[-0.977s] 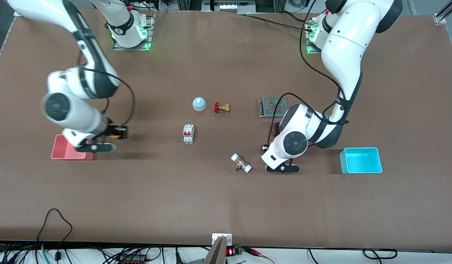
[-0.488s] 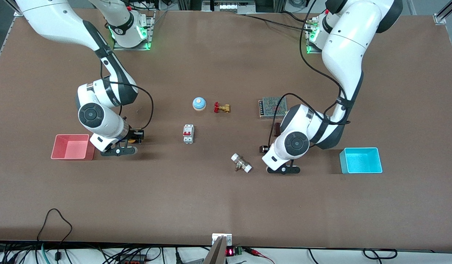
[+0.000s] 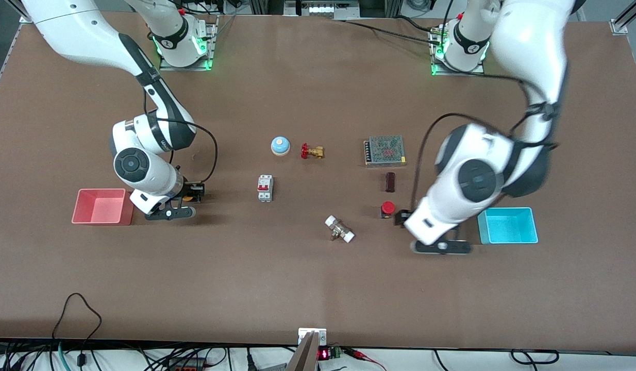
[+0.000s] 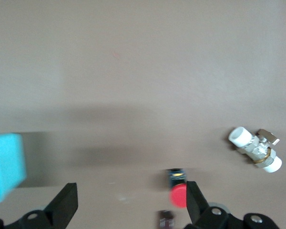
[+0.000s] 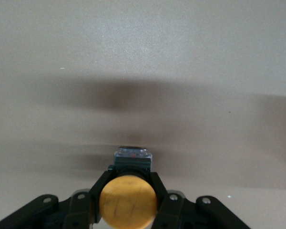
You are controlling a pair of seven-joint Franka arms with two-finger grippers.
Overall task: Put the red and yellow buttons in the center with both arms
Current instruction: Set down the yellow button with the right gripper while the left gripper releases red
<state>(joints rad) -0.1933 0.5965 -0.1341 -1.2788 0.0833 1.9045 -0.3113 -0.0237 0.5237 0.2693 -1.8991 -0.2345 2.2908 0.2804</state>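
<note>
The red button point(image 3: 387, 208) stands on the brown tabletop point(image 3: 307, 268), toward the left arm's end of the centre. My left gripper point(image 3: 401, 217) is open and empty high above the table. In the left wrist view the red cap point(image 4: 178, 194) lies by one finger point(image 4: 196, 206) of the open gripper point(image 4: 131, 210). My right gripper point(image 3: 193, 192) is beside the red bin, low over the table. It is shut on the yellow button point(image 5: 128, 201), whose cap fills the gap of the gripper point(image 5: 128, 195) in the right wrist view.
A red bin point(image 3: 101, 206) and a blue bin point(image 3: 507, 225) stand at the table's two ends. In the middle are a blue bell point(image 3: 280, 145), a brass valve point(image 3: 312, 151), a white breaker point(image 3: 265, 187), a white-capped fitting point(image 3: 339, 229), a grey grille box point(image 3: 385, 150) and a dark block point(image 3: 390, 181).
The left arm has let go of the red button and swung toward the blue bin, uncovering it. The right arm carried the yellow button away from the red bin, then nearly stopped.
</note>
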